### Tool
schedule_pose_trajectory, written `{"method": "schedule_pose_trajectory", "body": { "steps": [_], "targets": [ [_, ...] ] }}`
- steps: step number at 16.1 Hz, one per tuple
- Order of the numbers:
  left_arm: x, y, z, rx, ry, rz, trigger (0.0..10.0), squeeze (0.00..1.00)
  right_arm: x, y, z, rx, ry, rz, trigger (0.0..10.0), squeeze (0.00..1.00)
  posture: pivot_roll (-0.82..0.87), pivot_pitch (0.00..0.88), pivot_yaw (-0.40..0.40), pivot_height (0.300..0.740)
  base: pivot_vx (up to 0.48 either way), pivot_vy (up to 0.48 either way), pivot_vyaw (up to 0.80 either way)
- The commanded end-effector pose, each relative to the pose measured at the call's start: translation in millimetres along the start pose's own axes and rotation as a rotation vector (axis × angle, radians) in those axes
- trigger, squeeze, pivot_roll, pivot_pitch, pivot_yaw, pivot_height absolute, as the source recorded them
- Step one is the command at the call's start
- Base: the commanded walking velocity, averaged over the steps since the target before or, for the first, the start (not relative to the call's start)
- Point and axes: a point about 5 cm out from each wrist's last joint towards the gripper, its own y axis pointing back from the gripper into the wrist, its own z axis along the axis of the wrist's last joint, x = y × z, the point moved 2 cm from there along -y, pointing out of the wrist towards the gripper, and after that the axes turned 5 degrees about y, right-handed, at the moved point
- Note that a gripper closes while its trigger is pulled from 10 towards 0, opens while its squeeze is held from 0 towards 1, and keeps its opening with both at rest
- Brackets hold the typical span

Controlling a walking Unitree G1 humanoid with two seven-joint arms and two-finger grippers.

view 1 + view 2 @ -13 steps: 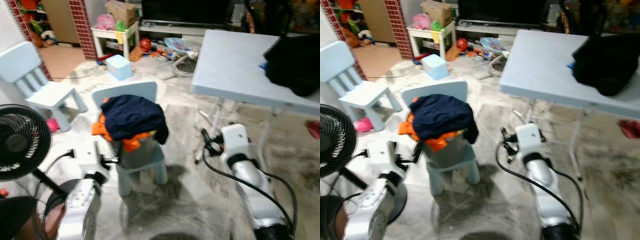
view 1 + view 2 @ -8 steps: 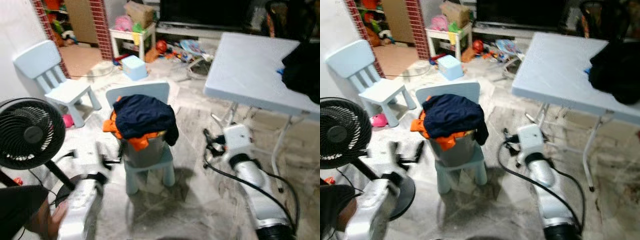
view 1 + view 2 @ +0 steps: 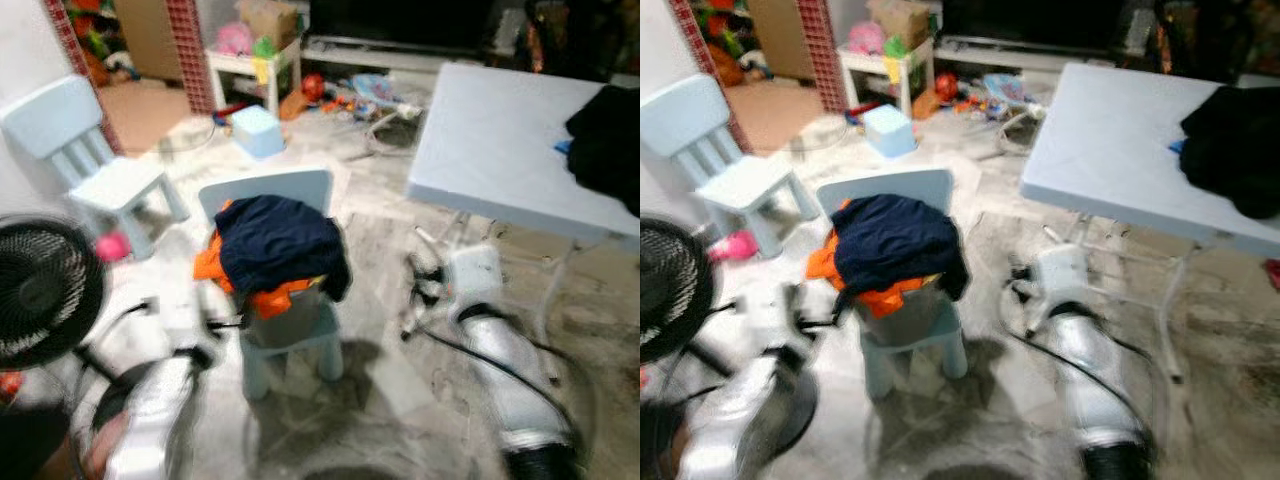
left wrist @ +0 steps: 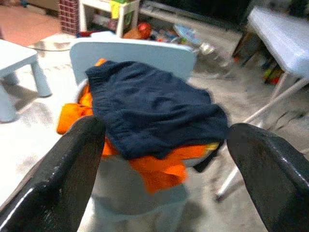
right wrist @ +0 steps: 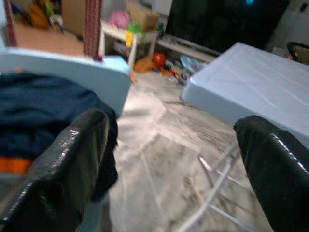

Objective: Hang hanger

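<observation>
Left eye view is showing a blurred room, with a small pale blue chair (image 3: pixel 290 320) standing in the middle of the marble floor (image 3: pixel 400 390). A grey bucket (image 3: pixel 285 315) is sitting on its seat, and a navy garment (image 3: pixel 275 245) is lying heaped over orange clothes (image 3: pixel 215 265) on top of it. No hanger can be made out in any of the pictures — the blur is hiding small things.

The left gripper (image 4: pixel 159 159) is hovering low beside the chair on the robot's left, its two black fingers (image 4: pixel 63 169) spread wide apart with nothing between them; in the left wrist view the clothes pile is sitting framed in the gap. The right gripper (image 5: pixel 178 159) is hanging to the right of the chair, near the legs of a pale folding table (image 3: pixel 500 140), and its fingers (image 5: pixel 72 164) are likewise parted and holding nothing.

A black garment (image 3: pixel 605 140) is lying at the far right of the tabletop. A black fan (image 3: pixel 40 290) is standing at the left — behind it, a second pale blue chair (image 3: pixel 85 160) is sitting by the wall.
</observation>
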Motion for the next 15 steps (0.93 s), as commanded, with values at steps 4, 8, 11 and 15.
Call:
{"method": "schedule_pose_trajectory", "body": {
  "steps": [4,8,11,15],
  "targets": [
    [-13.1,-3.4,-6,0.037,0.022,-0.048,10.0,0.0,-13.3,2.3,-4,0.017,0.019,-0.033,10.0,0.0,-0.08,0.0,-0.032,0.74,0.306,0.0,0.0],
    [-12.0,-3.4,-8,0.054,0.04,-0.031,10.0,0.0,-13.3,1.9,-4,0.016,0.022,-0.031,10.0,0.0,-0.08,0.0,-0.032,0.74,0.266,0.0,0.0],
    [-7.6,-2.9,-10,0.066,0.087,0.006,10.0,0.0,-11.7,3.1,-5,0.018,0.031,-0.021,10.0,0.0,-0.08,0.0,-0.035,0.74,0.246,0.0,0.0],
    [-6.8,-3.2,-10,0.074,0.087,0.019,10.0,0.0,-10.5,1.7,-4,0.013,0.037,-0.017,10.0,0.0,-0.08,0.0,-0.036,0.74,0.062,0.0,0.48]
  ]
}}
